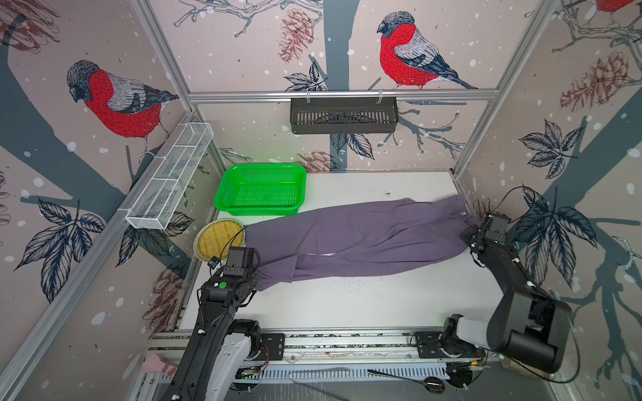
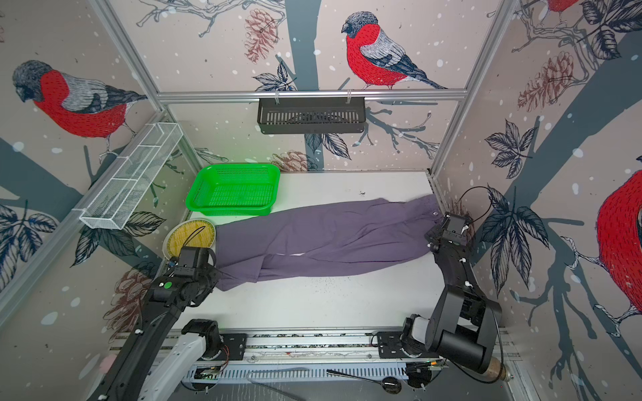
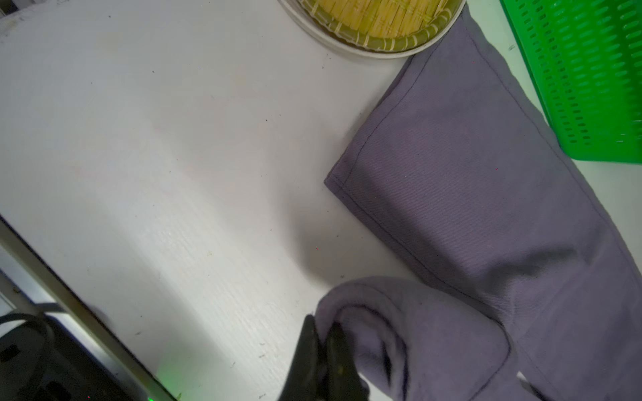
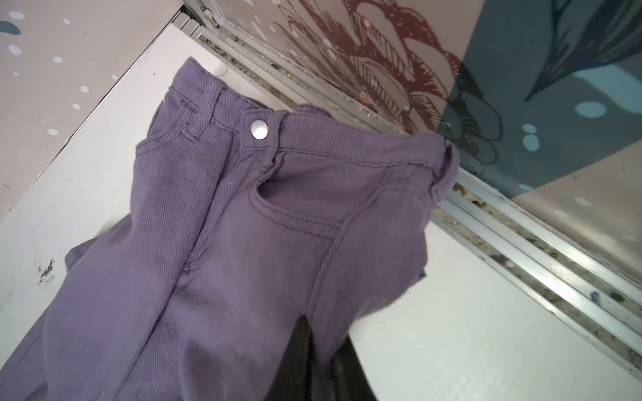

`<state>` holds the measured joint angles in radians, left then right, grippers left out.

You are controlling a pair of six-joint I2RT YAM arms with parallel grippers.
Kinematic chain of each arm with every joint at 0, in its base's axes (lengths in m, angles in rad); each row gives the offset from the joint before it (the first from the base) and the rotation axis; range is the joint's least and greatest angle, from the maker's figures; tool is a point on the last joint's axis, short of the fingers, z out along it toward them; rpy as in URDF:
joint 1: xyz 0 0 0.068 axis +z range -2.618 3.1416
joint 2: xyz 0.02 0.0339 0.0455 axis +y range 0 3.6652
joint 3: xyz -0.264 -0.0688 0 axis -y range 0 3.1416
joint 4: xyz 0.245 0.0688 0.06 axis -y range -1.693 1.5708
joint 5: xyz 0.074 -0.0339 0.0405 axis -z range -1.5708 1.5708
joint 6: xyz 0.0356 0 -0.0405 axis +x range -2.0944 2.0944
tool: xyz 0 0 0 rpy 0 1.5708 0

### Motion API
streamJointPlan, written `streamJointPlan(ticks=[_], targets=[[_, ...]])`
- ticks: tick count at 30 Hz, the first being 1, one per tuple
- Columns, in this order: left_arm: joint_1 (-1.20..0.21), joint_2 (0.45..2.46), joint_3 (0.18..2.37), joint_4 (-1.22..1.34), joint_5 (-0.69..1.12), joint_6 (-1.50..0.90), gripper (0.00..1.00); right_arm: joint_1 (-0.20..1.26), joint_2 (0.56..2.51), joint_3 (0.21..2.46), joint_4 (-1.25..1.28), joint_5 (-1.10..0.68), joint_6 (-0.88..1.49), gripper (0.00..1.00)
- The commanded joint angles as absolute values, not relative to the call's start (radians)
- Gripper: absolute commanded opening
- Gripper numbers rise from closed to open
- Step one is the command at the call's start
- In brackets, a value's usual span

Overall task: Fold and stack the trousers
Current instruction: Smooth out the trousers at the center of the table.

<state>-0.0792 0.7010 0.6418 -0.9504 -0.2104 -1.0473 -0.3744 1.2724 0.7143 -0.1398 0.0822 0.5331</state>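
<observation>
two trousers edges pinched — left gripper hem, right gripper waist

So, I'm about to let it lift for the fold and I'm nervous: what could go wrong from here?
The left gripper pinches only the near leg's cuff; the far leg lies loose, so the trousers may lift unevenly. That far leg sits right beside the bamboo dish and green basket, so dragging might shove them. The right gripper grips just an edge of the waist, which could slip.
</observation>
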Motion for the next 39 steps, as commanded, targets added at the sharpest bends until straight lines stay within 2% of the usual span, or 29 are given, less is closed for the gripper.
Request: streamJointPlan(ticks=[1,9,15,21,26,31,32,35,39], targets=[[-0.056,0.719,0.686,-0.972,-0.26,-1.026,0.0,-0.379,1.279,0.703,-0.107,0.151,0.57,0.14],[-0.033,0.755,0.824,-1.036,-0.317,-0.974,0.0,-0.419,1.293,0.749,-0.119,0.126,0.583,0.14],[-0.031,0.746,0.828,-1.022,-0.261,-0.977,0.0,-0.432,1.276,0.775,-0.134,0.096,0.591,0.14],[-0.031,0.68,0.681,-0.954,0.001,-1.039,0.0,-0.436,1.225,0.717,-0.133,0.11,0.62,0.17],[-0.031,0.594,0.617,-0.991,-0.046,-1.053,0.0,-0.448,1.178,0.637,-0.121,0.14,0.631,0.18],[-0.031,0.606,0.604,-0.988,-0.033,-1.035,0.0,-0.448,1.187,0.598,-0.119,0.107,0.644,0.21],[-0.031,0.611,0.607,-0.989,-0.038,-1.03,0.01,-0.446,1.186,0.594,-0.11,0.078,0.634,0.24],[-0.031,0.61,0.625,-1.01,-0.071,-1.013,0.22,-0.426,1.183,0.598,-0.098,-0.015,0.613,0.34],[-0.031,0.582,0.687,-1.04,-0.127,-0.99,0.39,-0.314,1.185,0.616,-0.12,-0.105,0.529,0.47]])
